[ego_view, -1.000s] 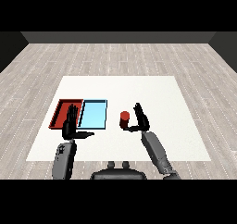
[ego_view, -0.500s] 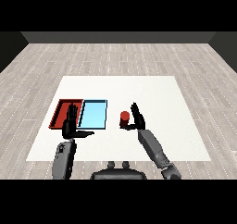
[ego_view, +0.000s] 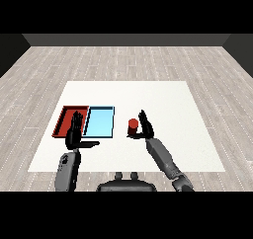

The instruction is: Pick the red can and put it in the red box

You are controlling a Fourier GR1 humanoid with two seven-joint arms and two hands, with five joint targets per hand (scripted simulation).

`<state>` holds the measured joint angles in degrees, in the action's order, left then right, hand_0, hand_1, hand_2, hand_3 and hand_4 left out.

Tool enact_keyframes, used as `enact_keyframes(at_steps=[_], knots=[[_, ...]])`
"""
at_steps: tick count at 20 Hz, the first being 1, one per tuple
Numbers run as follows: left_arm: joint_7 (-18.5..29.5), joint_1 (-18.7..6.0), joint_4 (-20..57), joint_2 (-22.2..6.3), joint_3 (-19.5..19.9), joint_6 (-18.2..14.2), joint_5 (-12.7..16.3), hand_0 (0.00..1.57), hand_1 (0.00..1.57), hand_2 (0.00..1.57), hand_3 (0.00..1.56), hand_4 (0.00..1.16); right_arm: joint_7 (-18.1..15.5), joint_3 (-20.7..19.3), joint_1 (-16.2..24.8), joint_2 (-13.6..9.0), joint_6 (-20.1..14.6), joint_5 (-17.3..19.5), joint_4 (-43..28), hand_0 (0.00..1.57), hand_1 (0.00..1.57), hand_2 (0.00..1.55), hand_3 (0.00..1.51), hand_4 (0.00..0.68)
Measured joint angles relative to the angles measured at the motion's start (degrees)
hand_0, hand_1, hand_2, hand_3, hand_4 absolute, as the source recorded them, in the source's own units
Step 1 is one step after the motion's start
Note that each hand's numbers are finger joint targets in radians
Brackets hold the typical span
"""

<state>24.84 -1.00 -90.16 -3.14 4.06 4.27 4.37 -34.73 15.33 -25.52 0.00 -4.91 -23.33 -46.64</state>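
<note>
A small red can (ego_view: pixel 132 127) stands upright on the white table (ego_view: pixel 168 104), right of the light blue tray (ego_view: pixel 100 122), which separates it from the red tray (ego_view: pixel 64 118).

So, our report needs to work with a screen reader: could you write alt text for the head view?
The right hand, fingers straight, sits right beside an upright red can on a white table. Left of the can lie a light blue tray and a red tray; the open left hand hovers over them.
</note>
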Motion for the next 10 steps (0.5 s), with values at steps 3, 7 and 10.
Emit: enact_keyframes(at_steps=[3, 7, 10], knots=[[-0.5, 1.3, -1.9, 0.5, -0.9, -0.3, -0.5, 0.0, 0.0, 0.0, 0.0, 0.0, -0.3, 2.1, -1.6, 0.0, -0.9, -2.6, 0.9, 0.0, 0.0, 0.0, 0.0, 0.0], [-1.2, -0.2, -1.1, 0.0, -0.4, -0.1, -0.2, 0.0, 0.0, 0.0, 0.0, 0.0, -1.2, 3.6, -1.9, 0.0, -0.5, -3.9, 1.6, 0.0, 0.0, 0.0, 0.0, 0.0], [-1.2, 0.6, -2.0, 0.7, -1.2, -1.0, -1.1, 0.0, 0.0, 0.0, 0.0, 0.0, -0.4, 4.5, -2.5, 0.0, -0.6, -4.9, 0.9, 0.0, 0.0, 0.0, 0.0, 0.0]])
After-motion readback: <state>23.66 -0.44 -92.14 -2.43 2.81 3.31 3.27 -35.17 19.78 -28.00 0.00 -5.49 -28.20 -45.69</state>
